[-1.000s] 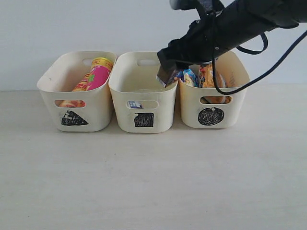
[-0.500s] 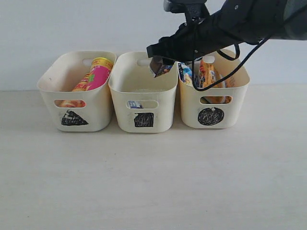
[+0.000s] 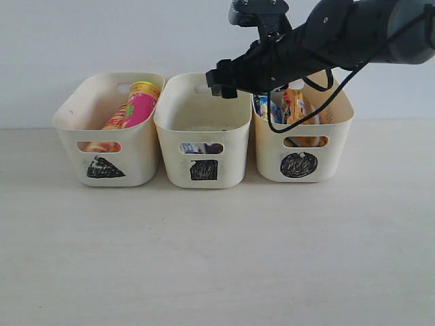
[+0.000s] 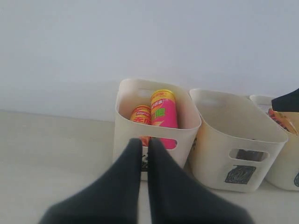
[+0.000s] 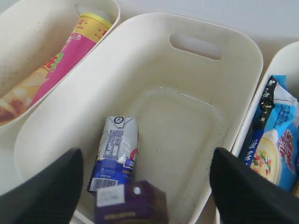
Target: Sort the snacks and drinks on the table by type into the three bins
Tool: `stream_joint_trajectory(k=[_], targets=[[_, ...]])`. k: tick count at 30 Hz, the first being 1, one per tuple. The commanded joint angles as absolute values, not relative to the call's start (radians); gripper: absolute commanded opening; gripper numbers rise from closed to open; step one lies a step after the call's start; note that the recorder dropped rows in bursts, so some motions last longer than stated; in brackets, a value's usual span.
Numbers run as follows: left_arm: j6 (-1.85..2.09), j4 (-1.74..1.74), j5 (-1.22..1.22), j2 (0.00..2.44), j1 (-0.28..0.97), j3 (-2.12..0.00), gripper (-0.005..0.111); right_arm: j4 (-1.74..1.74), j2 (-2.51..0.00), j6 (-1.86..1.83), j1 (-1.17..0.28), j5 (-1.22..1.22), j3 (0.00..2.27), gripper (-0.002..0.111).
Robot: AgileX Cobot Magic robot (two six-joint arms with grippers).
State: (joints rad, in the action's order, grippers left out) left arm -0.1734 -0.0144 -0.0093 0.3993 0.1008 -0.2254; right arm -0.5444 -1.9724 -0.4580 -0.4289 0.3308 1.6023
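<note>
Over the middle bin (image 3: 231, 156) my right jaws gape; purple carton (image 5: 133, 205) lies inside by white carton (image 5: 116, 154); left jaws together; sorting looks done.

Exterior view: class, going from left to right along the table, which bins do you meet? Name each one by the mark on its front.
In order: triangle bin → square bin → circle bin.
</note>
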Motion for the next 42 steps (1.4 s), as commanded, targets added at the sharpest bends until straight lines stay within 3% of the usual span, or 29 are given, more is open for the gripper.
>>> stream_joint_trajectory(k=[1,7,11,14,15,22,33,42], targets=[[-0.169,-0.018,-0.023,0.395,0.106,-0.221,0.004,-0.548,-1.954,-0.45,-0.431,0.348,1.608,0.069],[-0.169,-0.018,-0.023,0.395,0.106,-0.221,0.004,-0.529,-1.916,-0.45,-0.429,0.386,1.608,0.064],[-0.169,-0.018,-0.023,0.395,0.106,-0.221,0.004,-0.512,-1.904,-0.45,-0.429,0.426,1.608,0.034],[-0.169,-0.018,-0.023,0.395,0.106,-0.221,0.004,-0.505,-1.901,-0.45,-0.427,0.478,1.608,0.004],[-0.169,-0.018,-0.023,0.395,0.106,-0.221,0.004,-0.499,-1.901,-0.448,-0.427,0.498,1.608,0.0],[-0.169,-0.018,-0.023,0.395,0.106,-0.221,0.004,-0.486,-1.881,-0.392,-0.354,0.64,1.608,0.0],[-0.169,-0.018,-0.023,0.395,0.106,-0.221,0.004,-0.482,-1.739,-0.39,-0.102,0.838,1.605,0.0],[-0.169,-0.018,-0.023,0.395,0.106,-0.221,0.004,-0.481,-1.486,-0.39,0.033,0.694,1.372,0.0]])
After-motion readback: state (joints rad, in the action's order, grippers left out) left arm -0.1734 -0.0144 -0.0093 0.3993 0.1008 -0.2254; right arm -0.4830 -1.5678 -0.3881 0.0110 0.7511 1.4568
